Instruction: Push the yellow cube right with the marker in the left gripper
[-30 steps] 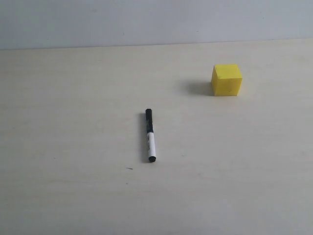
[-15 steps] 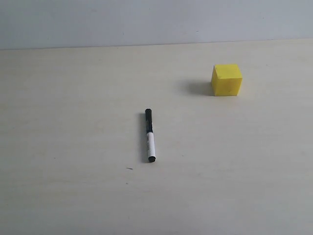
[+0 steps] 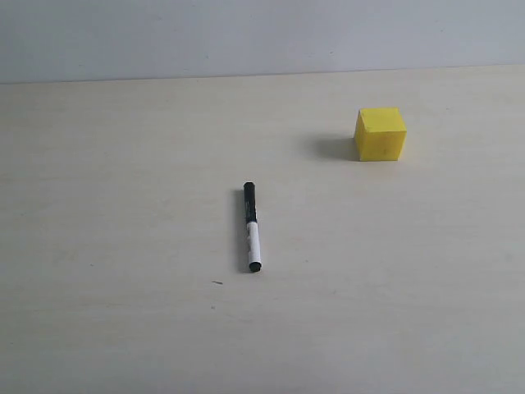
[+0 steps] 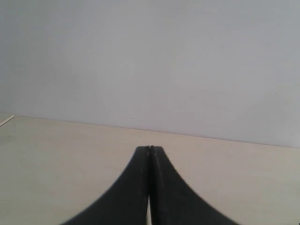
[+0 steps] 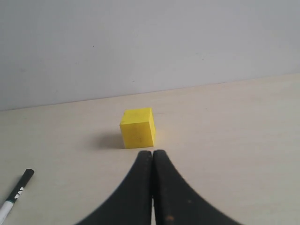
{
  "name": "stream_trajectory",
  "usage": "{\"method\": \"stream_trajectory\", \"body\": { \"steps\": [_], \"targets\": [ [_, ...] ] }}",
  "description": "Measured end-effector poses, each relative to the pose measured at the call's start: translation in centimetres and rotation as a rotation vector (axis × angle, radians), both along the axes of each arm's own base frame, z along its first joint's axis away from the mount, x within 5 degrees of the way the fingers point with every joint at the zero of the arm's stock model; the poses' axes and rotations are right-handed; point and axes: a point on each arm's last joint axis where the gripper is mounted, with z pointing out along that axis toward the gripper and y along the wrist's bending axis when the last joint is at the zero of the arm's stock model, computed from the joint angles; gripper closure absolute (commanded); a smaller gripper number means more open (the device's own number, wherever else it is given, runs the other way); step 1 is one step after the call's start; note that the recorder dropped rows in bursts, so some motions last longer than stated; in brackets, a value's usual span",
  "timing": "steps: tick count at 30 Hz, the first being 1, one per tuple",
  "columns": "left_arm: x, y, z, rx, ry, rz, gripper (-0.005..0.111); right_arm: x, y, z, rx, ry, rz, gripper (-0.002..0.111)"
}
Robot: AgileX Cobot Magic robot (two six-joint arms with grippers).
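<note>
Exterior view, marker: the marker [image 3: 252, 227] lies flat and free on the counter [image 3: 123, 246], black cap end pointing toward the wall [image 3: 246, 37], black tail end toward the near edge.
Exterior view, yellow cube: the yellow cube [image 3: 381, 135] sits flat on the counter, well apart from the marker, farther back and toward the right arm's side.
Exterior view, other things: a small dark speck [image 3: 216, 283] marks the counter near the marker's tail end; the stretch of counter between marker and cube is bare.
Left wrist view, hand: the left hand [image 4: 149, 149] is clenched, jaws pressed together tip to tip and gripping nothing, and points level over the counter [image 4: 56, 154] toward the wall [image 4: 150, 61].
Right wrist view, hand: the right hand [image 5: 153, 152] is clenched too, jaws meeting along a thin seam.
Right wrist view, yellow cube: the cube [image 5: 137, 128] stands just ahead of the right hand's tips, near but apart.
Right wrist view, marker: the marker [image 5: 14, 197] lies well off to the side of the right hand, only its cap end and some white barrel in view.
</note>
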Motion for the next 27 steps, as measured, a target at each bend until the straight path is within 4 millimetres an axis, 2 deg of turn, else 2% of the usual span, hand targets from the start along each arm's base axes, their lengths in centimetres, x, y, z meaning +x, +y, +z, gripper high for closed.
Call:
{"method": "stream_trajectory", "body": {
  "steps": [27],
  "targets": [
    [0.0,0.02,-0.13,-0.006,0.015,0.002,0.107,0.0,0.0,0.0,0.0,0.0,0.0,0.108]
  ]
}}
